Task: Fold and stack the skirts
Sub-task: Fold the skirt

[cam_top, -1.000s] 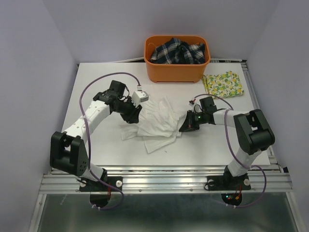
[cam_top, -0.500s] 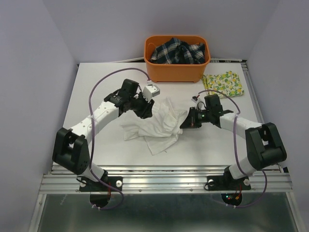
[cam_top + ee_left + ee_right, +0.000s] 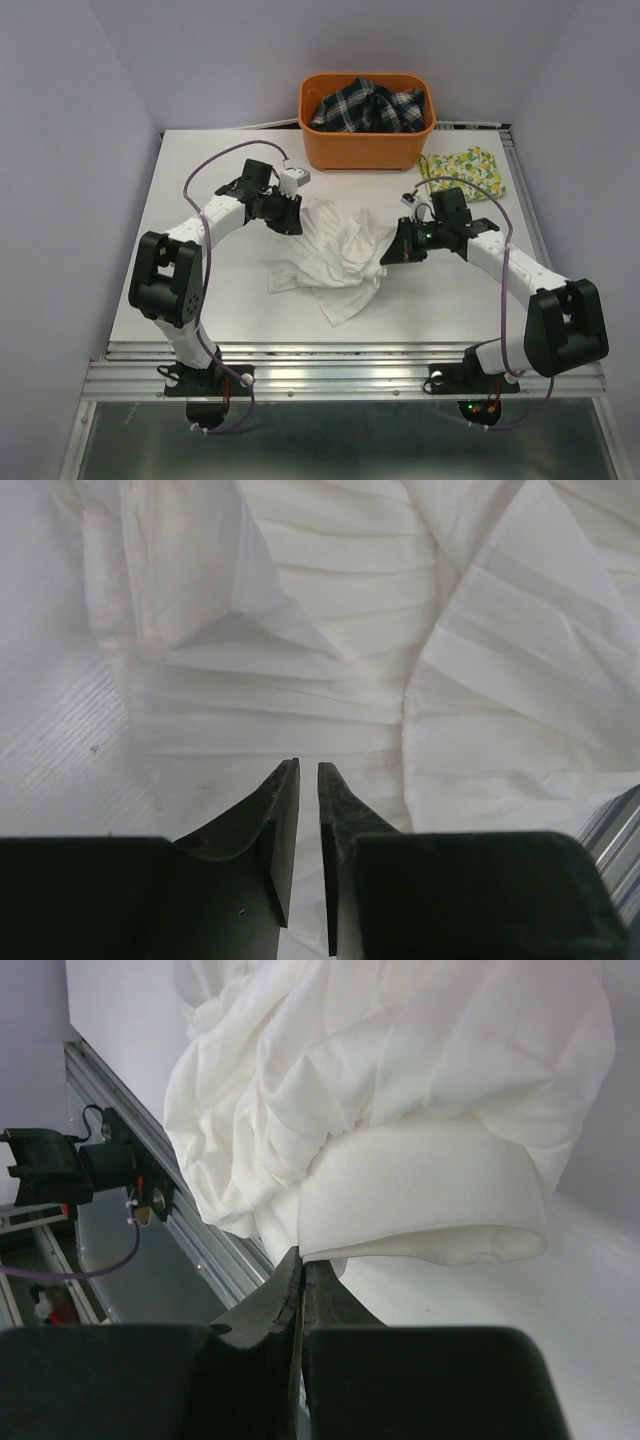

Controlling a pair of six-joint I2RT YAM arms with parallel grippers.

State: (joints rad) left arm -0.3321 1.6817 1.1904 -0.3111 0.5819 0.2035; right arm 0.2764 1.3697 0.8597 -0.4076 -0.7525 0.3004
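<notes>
Bunched up more than before, the white skirt point(image 3: 335, 262) lies just ahead of my narrow left tool point(image 3: 308, 770), while my closed right tool point(image 3: 301, 1258) pinches its edge.

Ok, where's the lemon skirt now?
The lemon skirt lies folded far right on the table in the top view, beside the basket, beyond the right pincer.

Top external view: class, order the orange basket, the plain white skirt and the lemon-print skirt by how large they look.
1. orange basket and plain white skirt: too close to rank, since the skirt lies bunched up.
2. lemon-print skirt: clearly the smallest.
</notes>
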